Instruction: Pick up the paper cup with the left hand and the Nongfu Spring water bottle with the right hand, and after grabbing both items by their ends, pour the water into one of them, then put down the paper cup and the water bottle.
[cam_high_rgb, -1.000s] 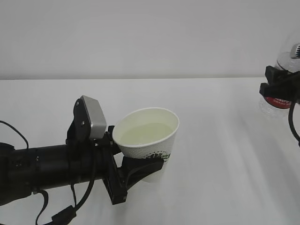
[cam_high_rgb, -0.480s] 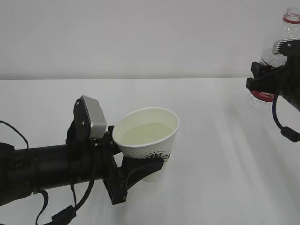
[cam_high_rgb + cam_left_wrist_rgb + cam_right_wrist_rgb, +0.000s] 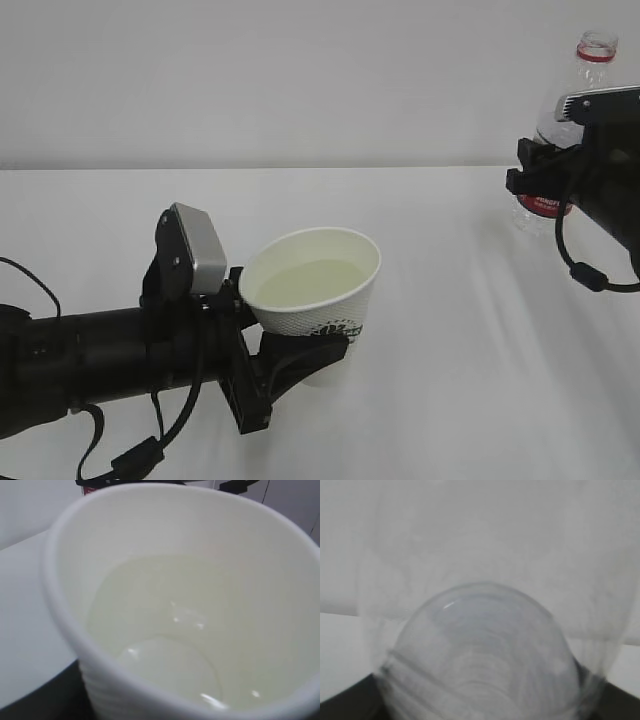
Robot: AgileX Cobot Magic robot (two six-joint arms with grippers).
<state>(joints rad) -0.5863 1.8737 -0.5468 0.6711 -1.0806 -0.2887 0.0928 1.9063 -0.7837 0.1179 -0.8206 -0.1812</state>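
My left gripper (image 3: 312, 345) is shut on the lower part of the white paper cup (image 3: 325, 305), which leans slightly left above the table. The cup's black logo faces the front. A pale pool of water (image 3: 305, 282) lies inside it. In the left wrist view the cup (image 3: 200, 540) fills the frame, with the water (image 3: 165, 650) at its bottom. At the far right my right gripper (image 3: 535, 180) is shut on the Nongfu Spring water bottle (image 3: 556, 122), held upright in the air, red neck ring up. Its clear body (image 3: 485, 645) fills the right wrist view.
The white table (image 3: 450, 340) runs back to a plain grey wall. My black left arm (image 3: 90, 365) lies across the lower left, with a grey plate (image 3: 195, 250) on its wrist. A black cable loop (image 3: 580, 275) hangs under the right arm.
My right gripper has carried the bottle leftwards from the frame's right edge, and its neck has come into view. The left gripper and cup have not moved.
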